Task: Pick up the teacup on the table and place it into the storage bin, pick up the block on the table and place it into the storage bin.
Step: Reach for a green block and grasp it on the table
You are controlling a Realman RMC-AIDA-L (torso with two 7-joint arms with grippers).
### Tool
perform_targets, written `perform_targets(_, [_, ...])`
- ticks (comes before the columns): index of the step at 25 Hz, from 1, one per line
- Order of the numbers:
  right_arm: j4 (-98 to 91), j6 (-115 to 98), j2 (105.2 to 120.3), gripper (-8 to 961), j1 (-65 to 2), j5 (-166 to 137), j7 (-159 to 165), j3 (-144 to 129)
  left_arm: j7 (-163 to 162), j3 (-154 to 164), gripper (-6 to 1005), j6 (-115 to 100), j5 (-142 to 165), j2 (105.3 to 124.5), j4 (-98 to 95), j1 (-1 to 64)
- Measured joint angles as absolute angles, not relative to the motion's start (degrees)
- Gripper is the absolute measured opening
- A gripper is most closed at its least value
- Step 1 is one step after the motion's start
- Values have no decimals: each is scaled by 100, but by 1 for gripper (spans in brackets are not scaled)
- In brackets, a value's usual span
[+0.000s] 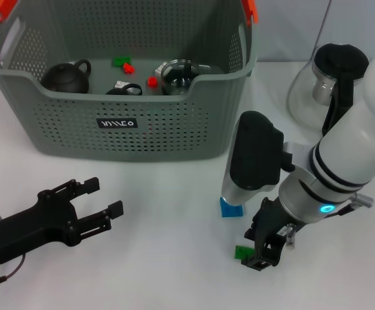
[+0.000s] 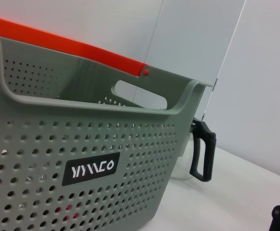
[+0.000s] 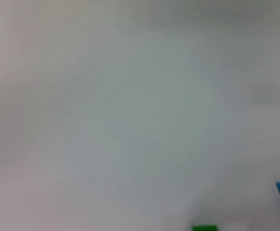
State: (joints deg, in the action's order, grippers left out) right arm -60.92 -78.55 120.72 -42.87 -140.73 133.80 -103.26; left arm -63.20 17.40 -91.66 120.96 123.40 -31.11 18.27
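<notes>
- The right gripper [image 1: 259,255] is down at the table [image 1: 168,258], its tips at a small green block [image 1: 241,252]; whether they grip it cannot be told.
- A blue block [image 1: 229,208] lies just beside, nearer the storage bin [image 1: 135,129].
- A dark teacup [image 1: 124,90] sits inside the bin with a teapot [image 1: 66,77].
- The left gripper [image 1: 93,206] hovers with fingers apart, holding nothing.
</notes>
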Motion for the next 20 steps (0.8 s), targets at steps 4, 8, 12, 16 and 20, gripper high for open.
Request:
perform_targets(4, [-6010, -7767, 12074, 491, -4293, -14077, 13391, -10414, -6319, 1740, 795, -9156, 12095, 12340, -3104, 1828])
perform_targets(8, [-5973, -7761, 12076, 488, -4300, -14076, 13393, -10432, -6319, 1740, 795, -9130, 12093, 12340, -3103, 1828])
perform_targets(12, [-5971, -7760, 12076, 484, -4300, -14062, 13394, -10433, -6319, 1740, 794, -9123, 12093, 12345, -3102, 1828])
perform_targets(16, [-5971, -7760, 12076, 411, -4298, -14072, 13394, -10454, -6319, 1740, 795, -9122, 12093, 12347, -3102, 1828])
perform_targets(20, [-5968, -7760, 12076, 316, -4297, -14076, 13395, -10476, -6319, 1740, 794, -9122, 12093, 12348, -3102, 1828])
